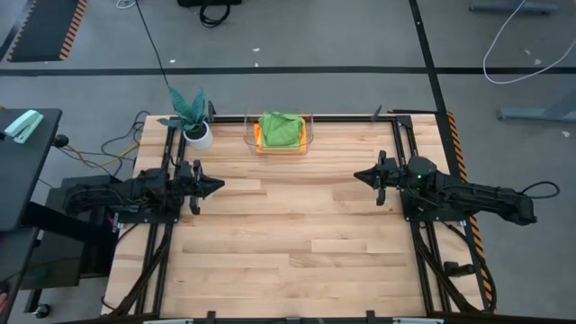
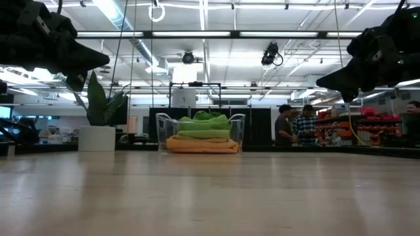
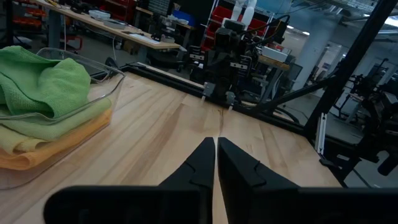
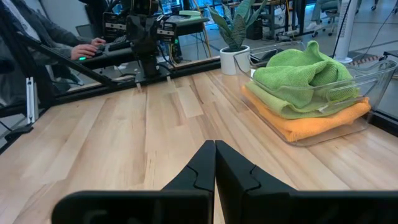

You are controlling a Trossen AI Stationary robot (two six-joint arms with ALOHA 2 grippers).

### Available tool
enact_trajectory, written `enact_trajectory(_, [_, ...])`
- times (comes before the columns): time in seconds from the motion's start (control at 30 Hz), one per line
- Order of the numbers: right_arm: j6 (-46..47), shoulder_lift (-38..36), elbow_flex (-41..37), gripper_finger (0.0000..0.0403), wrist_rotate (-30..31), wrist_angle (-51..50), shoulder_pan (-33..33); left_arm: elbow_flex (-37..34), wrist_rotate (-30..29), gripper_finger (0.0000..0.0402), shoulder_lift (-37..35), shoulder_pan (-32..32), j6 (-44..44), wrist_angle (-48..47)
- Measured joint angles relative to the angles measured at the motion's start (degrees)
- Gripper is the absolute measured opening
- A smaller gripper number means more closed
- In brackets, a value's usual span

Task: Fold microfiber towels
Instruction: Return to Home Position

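Left pincer (image 1: 220, 186) at nine o'clock and right pincer (image 1: 357, 177) at three hover pinched together, parked aside since the towels (image 1: 281, 129) lie stacked in the bin (image 2: 161, 131) at twelve; folding looks finished.

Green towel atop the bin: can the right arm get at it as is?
Probably yes: the green towel lies on top in the open-topped bin, with bare table between it and the right end effector, which is shut.
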Motion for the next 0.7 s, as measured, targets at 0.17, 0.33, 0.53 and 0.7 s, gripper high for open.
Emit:
enact_trajectory(0.17, [0.0, 0.0, 0.0, 0.0016, 0.0, 0.0, 0.0, 0.0, 0.0, 0.0033, 0.0, 0.0, 0.0, 0.0])
enact_trajectory(0.33, [0.0, 0.0, 0.0, 0.0016, 0.0, 0.0, 0.0, 0.0, 0.0, 0.0035, 0.0, 0.0, 0.0, 0.0])
enact_trajectory(0.53, [0.0, 0.0, 0.0, 0.0016, 0.0, 0.0, 0.0, 0.0, 0.0, 0.0025, 0.0, 0.0, 0.0, 0.0])
enact_trajectory(0.7, [0.0, 0.0, 0.0, 0.0016, 0.0, 0.0, 0.0, 0.0, 0.0, 0.0025, 0.0, 0.0, 0.0, 0.0])
